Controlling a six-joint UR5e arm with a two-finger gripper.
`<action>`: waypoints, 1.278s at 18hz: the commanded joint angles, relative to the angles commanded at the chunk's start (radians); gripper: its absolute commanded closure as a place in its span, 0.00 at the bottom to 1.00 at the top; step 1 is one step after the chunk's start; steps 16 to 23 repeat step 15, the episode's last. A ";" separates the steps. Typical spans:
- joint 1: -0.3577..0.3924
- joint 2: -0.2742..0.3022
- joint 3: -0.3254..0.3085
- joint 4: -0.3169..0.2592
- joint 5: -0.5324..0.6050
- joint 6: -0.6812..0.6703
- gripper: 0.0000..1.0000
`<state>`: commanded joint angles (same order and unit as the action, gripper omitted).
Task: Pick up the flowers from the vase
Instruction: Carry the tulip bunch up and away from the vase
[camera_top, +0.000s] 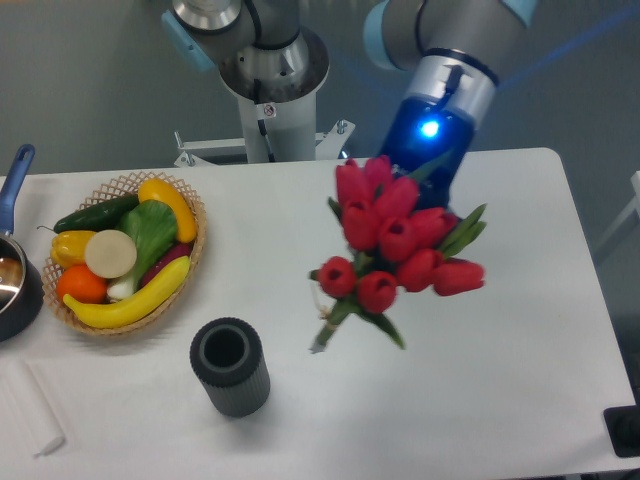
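The flowers (400, 240), a tied bunch of red tulip buds with green leaves, hang tilted above the middle of the table, their short stems pointing down-left. My gripper (428, 185) comes in from the upper right, directly behind the buds. Its fingers are hidden by the bunch, which it appears to hold. The vase (231, 367), a dark grey ribbed cylinder, stands upright near the front edge, to the lower left of the bunch. Its round mouth is empty.
A wicker basket (190, 262) of fruit and vegetables sits at the left. A dark pot (18, 295) with a blue handle is at the left edge. A white folded item (30, 412) lies front left. A black object (625, 432) is at the front right corner.
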<state>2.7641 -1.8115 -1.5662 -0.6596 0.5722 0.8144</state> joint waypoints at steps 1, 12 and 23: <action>0.009 -0.008 0.000 0.000 0.000 0.011 0.70; 0.029 -0.020 -0.012 0.000 0.002 0.037 0.70; 0.025 -0.020 -0.017 0.002 0.002 0.037 0.70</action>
